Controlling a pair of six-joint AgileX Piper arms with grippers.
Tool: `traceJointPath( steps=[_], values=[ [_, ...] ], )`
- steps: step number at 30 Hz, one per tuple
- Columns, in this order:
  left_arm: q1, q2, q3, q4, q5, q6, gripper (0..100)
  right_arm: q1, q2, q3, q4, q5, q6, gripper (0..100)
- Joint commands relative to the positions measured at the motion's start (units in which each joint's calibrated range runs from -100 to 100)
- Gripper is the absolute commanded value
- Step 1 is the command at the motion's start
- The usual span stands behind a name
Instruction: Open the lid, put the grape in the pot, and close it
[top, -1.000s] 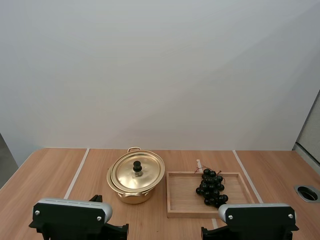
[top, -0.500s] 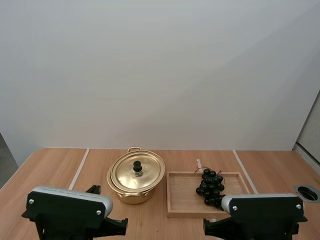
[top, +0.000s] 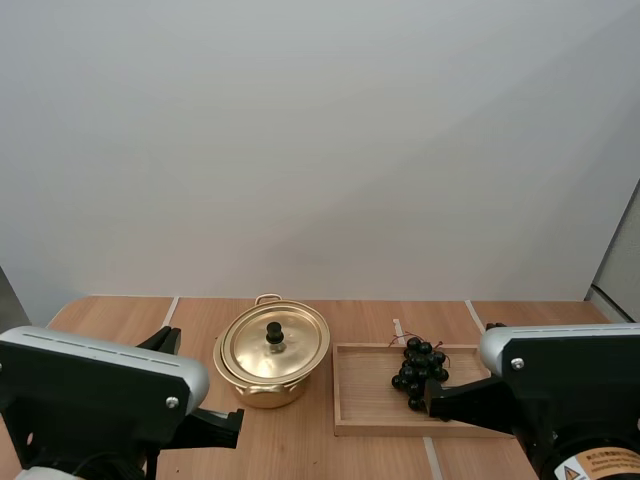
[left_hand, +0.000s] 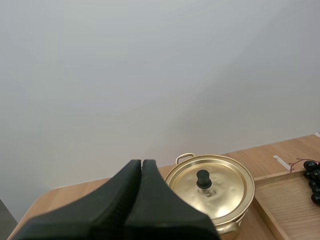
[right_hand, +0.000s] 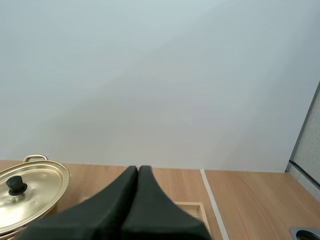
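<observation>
Lid knob (left_hand: 203, 178) lies ahead-right of left gripper (left_hand: 142, 163), the arm nearer the pot (top: 262, 390); left and right gripper (right_hand: 138, 169) both closed, empty.

Wood tray (top: 368, 398) flat on desk (top: 300, 440), right of centre. White strips (top: 473, 316) run front to back across desk. Round metal-rimmed hole (right_hand: 306, 233) near desk's right edge.

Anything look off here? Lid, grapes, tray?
Nothing stands out. The lid sits on the pot, the grapes lie in the wooden tray beside it, nothing spilled. Left pincer and right pincer are shut, empty.
</observation>
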Motion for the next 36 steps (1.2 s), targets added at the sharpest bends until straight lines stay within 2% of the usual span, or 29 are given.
traceJointPath(
  steps=[1, 2, 3, 4, 6, 8, 9, 11, 18, 22, 25, 29, 32, 36],
  values=[
    [-0.04, -0.2, -3.3, 0.8, 6.4, -0.6, 3, -0.2, 3.7, -3.4, 0.1, 8.7, 0.1, 9],
    [-0.04, 0.0, -4.1, 0.8, 7.8, -0.6, 6, -0.2, 5.2, -4.3, 0.1, 11.3, 0.1, 28],
    [-0.04, 0.5, -5.0, 0.8, 9.2, -0.7, 11, -0.2, 6.3, -4.9, 0.1, 12.1, 0.1, 37],
    [-0.04, 0.7, -5.8, 0.9, 10.4, -1.1, 14, -0.2, 7.5, -5.6, 0.1, 13.3, 0.1, 55],
    [-0.04, 0.8, -8.0, 1.0, 13.1, -3.0, 37, -0.2, 9.3, -6.7, 0.1, 15.2, 0.1, 98],
    [0.03, 0.8, -9.2, 1.1, 14.4, -3.6, 66, -0.2, 10.2, -7.4, -0.1, 17.0, -0.2, 100],
    [0.03, 0.8, -9.5, 1.2, 14.5, -3.6, 84, -0.2, 10.4, -7.6, 0.0, 17.2, -0.2, 100],
    [0.03, 1.0, -9.6, 1.4, 15.0, -3.6, 100, -0.2, 10.4, -7.6, 0.0, 17.2, -0.2, 100],
    [0.03, 10.8, -10.0, -1.7, 20.8, -2.4, 100, -0.2, 10.8, -7.6, 0.0, 17.2, -0.2, 100],
    [0.03, 23.6, -12.6, -7.8, 21.8, 8.6, 100, -0.2, 13.0, -7.6, 0.0, 18.6, -0.2, 100],
    [0.03, 32.4, -15.6, -9.5, 23.8, 14.6, 100, -0.2, 14.7, -7.6, 0.0, 20.7, -0.2, 100],
    [0.03, 40.7, -18.7, -14.7, 19.4, 24.3, 100, -0.2, 17.6, -7.6, 0.0, 22.1, -0.2, 100],
    [0.03, 46.7, -21.4, -18.7, 18.3, 29.9, 100, -0.2, 19.5, -7.6, 0.0, 22.5, -0.2, 100],
    [-0.04, 56.3, -26.0, -22.5, 18.3, 33.4, 100, -0.2, 20.9, -7.6, 0.0, 22.5, -0.2, 100]
  ],
)
